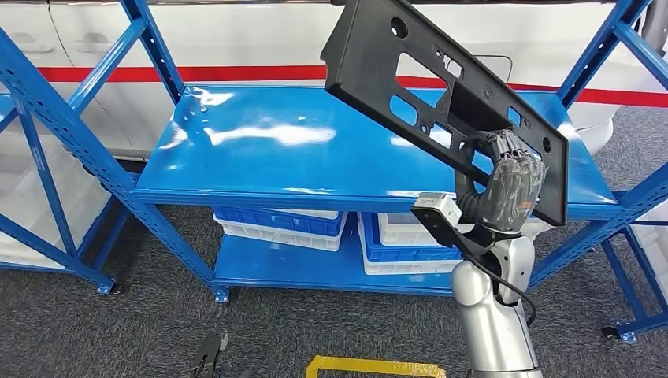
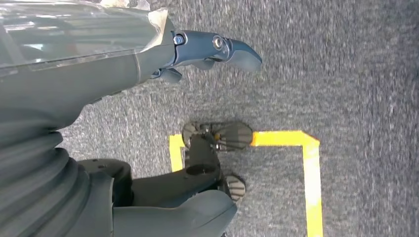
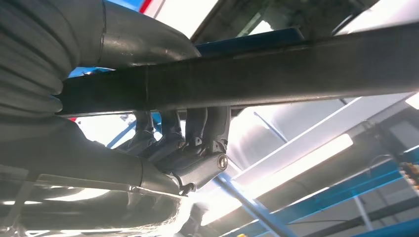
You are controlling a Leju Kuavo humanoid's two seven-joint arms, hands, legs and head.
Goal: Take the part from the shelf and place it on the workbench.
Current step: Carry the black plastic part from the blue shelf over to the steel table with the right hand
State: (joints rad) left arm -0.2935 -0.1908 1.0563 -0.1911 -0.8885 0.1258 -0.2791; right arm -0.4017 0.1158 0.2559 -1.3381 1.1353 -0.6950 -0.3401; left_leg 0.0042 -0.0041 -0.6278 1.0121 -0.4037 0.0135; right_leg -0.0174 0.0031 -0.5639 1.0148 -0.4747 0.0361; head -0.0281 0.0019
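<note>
I see one black part, a long flat plate with cut-outs, held up in the air above the blue shelf, tilted, its upper end toward the top of my head view and its lower end down at the right. It touches no shelf board. My right hand grips it near the lower end; in the right wrist view the fingers are curled over the part's dark edge, pressed tight on it.

One rack in front of me, two blue boards counted: the upper one glossy, the lower one carrying two stacks of blue and white bins, one at left, one at right.

My left hand hangs over grey carpet; its fingers lie close together with nothing in them, but whether they are curled shut or slack I cannot tell. One yellow tape mark on the floor, seen as a corner in the left wrist view.

Behind the rack, a white wall or panel with one red stripe
</note>
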